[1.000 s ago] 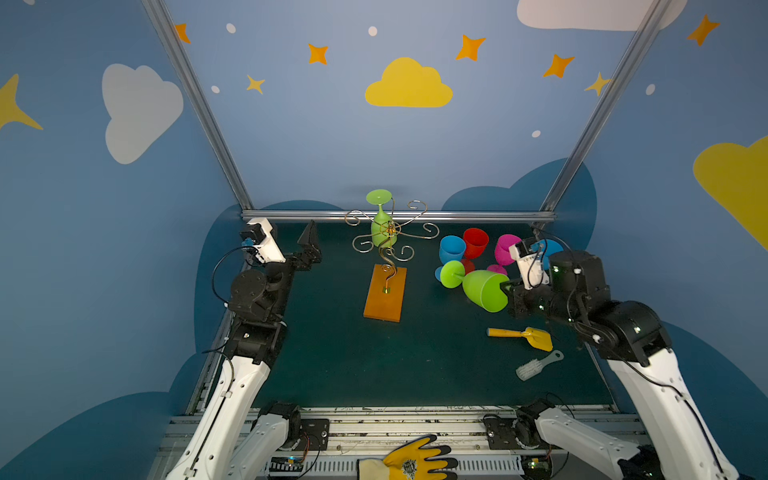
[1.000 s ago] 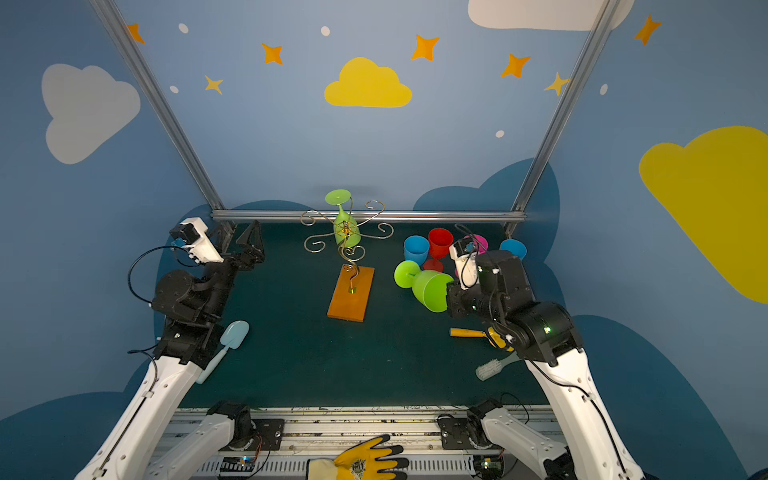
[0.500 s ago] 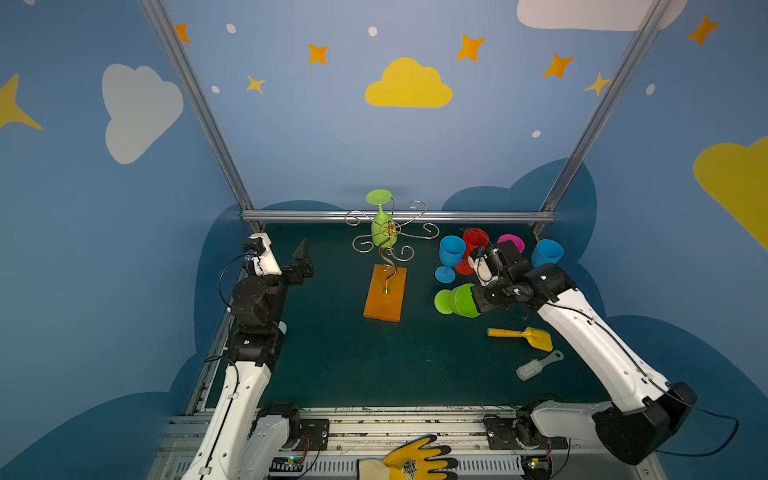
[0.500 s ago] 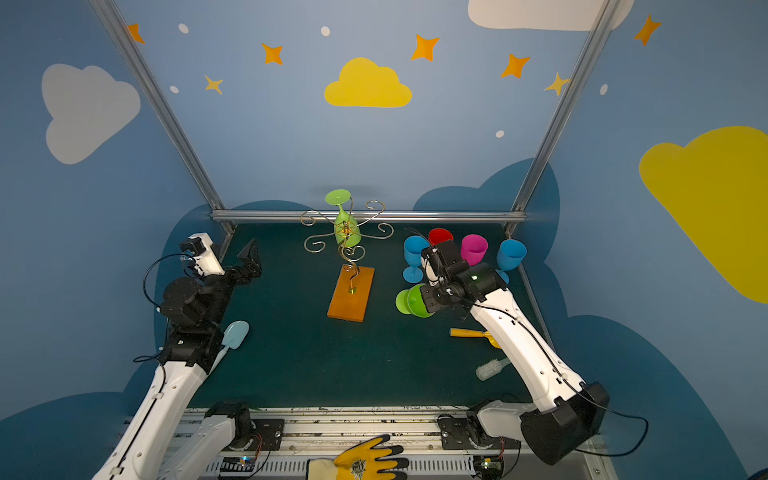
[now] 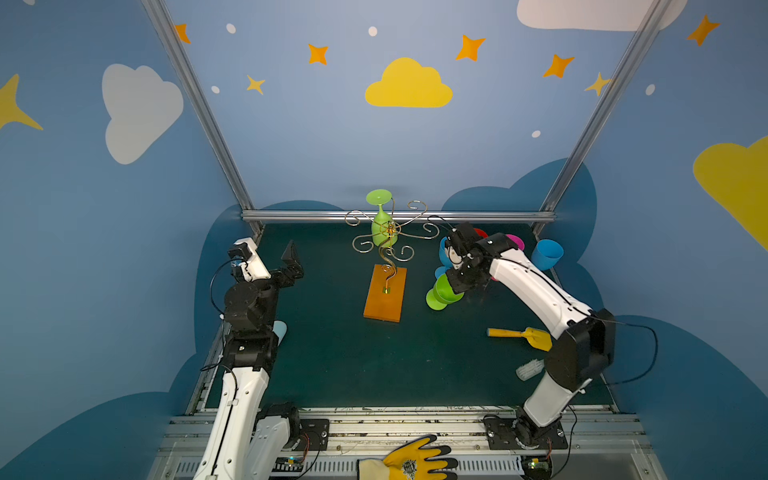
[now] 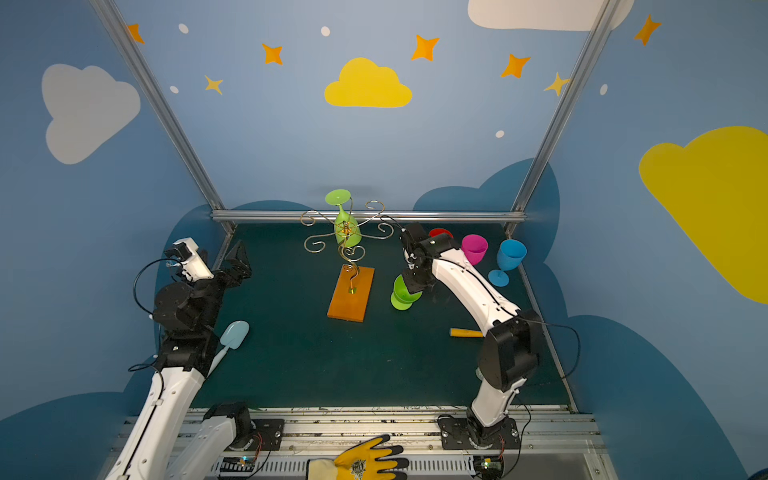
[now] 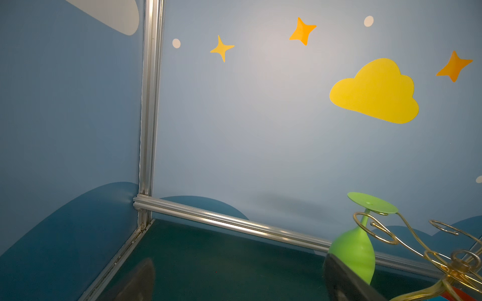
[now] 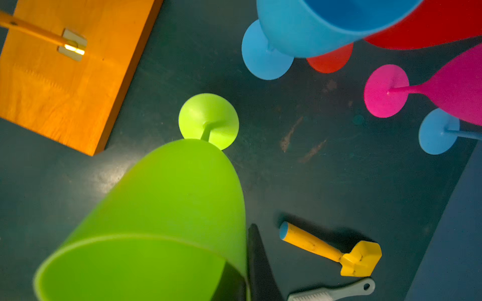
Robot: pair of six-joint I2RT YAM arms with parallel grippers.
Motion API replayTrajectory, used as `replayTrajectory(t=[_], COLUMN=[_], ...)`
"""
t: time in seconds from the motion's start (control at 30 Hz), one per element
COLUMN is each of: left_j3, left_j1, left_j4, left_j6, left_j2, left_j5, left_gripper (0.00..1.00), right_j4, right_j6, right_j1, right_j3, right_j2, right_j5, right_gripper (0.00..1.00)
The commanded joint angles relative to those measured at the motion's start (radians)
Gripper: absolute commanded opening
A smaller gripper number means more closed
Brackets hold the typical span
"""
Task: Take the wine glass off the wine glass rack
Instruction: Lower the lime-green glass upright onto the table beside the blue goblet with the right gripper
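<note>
Beside the base of the wine glass rack (image 5: 384, 299), right gripper (image 5: 456, 290) is clenched on the rim of a green wine glass (image 5: 440, 296). The glass is near upright, foot down; mat contact unclear. A second wine glass (image 5: 381, 227) hangs inverted on the rack, higher and to its left. Left gripper (image 5: 291, 262) is splayed and empty. Judgement: the freer arm for that one.

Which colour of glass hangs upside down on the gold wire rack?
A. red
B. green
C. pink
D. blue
B: the hanging green wine glass sits foot-up in a scroll of the wine glass rack; the second green glass is gripped at its rim by the right gripper, off the rack.
</note>
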Motion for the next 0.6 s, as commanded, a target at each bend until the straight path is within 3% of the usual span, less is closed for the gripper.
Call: replayTrajectory(t=[0.0,0.23,0.57], left_j3=[-0.011,-0.012,-0.012], left_j1=[0.005,0.008,0.011], left_j4=[0.006,0.005,0.004], left_j6=[-0.008,-0.006,-0.011], left_j2=[-0.015,-0.017,-0.018], left_j5=[-0.016,-0.027,-0.024], left_gripper=[0.99,0.99,0.99], right_j4=[-0.118,-0.055,-0.034], right_j6=[0.039,0.036,0.046], right_j1=[0.002,-0.005,-0.023], right_j3=[0.069,0.050,0.021], right_j2=[0.076,0.061,0.050], right_j5=[0.017,-0.039,-0.084], right_gripper=[0.00,0.00,0.13])
